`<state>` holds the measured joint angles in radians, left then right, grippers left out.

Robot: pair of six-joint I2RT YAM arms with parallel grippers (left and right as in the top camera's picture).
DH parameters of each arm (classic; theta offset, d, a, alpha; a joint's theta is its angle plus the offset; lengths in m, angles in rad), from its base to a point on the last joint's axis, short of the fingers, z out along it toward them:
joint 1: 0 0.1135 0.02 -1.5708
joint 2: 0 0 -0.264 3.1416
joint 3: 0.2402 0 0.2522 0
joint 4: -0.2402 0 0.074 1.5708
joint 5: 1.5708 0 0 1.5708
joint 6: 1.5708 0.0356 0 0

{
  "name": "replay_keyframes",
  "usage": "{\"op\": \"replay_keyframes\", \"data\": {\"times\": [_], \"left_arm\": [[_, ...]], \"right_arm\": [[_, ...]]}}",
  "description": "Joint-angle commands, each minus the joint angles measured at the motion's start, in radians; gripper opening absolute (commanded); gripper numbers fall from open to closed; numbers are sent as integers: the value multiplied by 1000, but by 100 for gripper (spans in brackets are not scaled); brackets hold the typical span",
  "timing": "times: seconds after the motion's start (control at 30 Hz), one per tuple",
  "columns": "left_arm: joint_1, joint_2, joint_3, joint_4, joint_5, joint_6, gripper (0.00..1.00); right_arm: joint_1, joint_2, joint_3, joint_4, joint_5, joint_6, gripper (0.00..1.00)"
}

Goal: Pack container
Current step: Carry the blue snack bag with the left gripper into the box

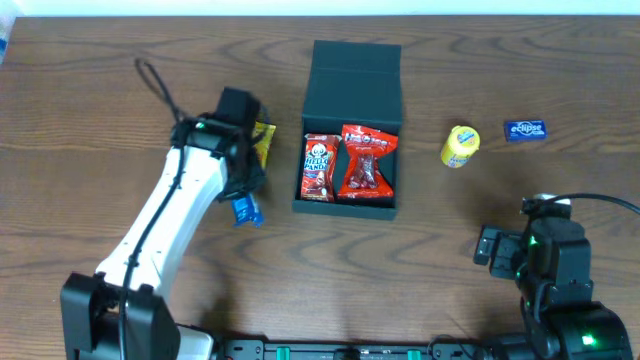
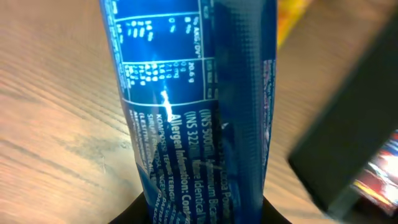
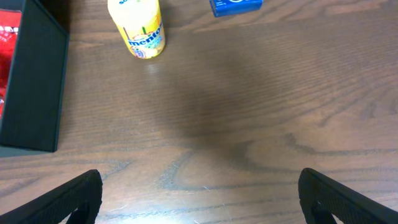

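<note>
- Overhead view: your container (image 1: 355, 80) sits mid-tabletop (image 1: 100, 100), long axis running near-to-far, with the flap lid open at the far end.
- Two red snack packets (image 1: 367, 162) lie inside.
- Your left pincer (image 1: 243, 195) grips a blue packet (image 2: 193, 124) beside the container's left wall.
- Your right pincer (image 3: 199, 205) gapes wide and empty, with a yellow bottle (image 1: 460, 146) and a blue tin (image 1: 524, 130) beyond it.

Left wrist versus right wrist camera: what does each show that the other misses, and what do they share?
Left wrist only: a blue packet with white print filling the frame, and behind it the edge of a yellow packet. Right wrist only: the open right gripper, a yellow Mentos bottle, a blue Eclipse pack. Both: the dark container, red snacks inside, the wooden table.
</note>
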<state>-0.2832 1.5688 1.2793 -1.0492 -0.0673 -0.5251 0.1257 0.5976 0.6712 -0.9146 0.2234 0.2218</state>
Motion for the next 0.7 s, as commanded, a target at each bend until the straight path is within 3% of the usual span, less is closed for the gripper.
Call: {"op": "replay_keyframes", "data": {"times": [0.0, 0.27, 0.67], "left_arm": [[-80, -18, 115, -31, -52, 55, 30], [-265, 134, 355, -119, -51, 113, 31], [-320, 494, 598, -124, -8, 163, 31]], "right_arm": [[-8, -3, 0, 2, 4, -9, 99], [-8, -3, 0, 2, 4, -9, 99], [-8, -3, 0, 2, 4, -9, 99]]}}
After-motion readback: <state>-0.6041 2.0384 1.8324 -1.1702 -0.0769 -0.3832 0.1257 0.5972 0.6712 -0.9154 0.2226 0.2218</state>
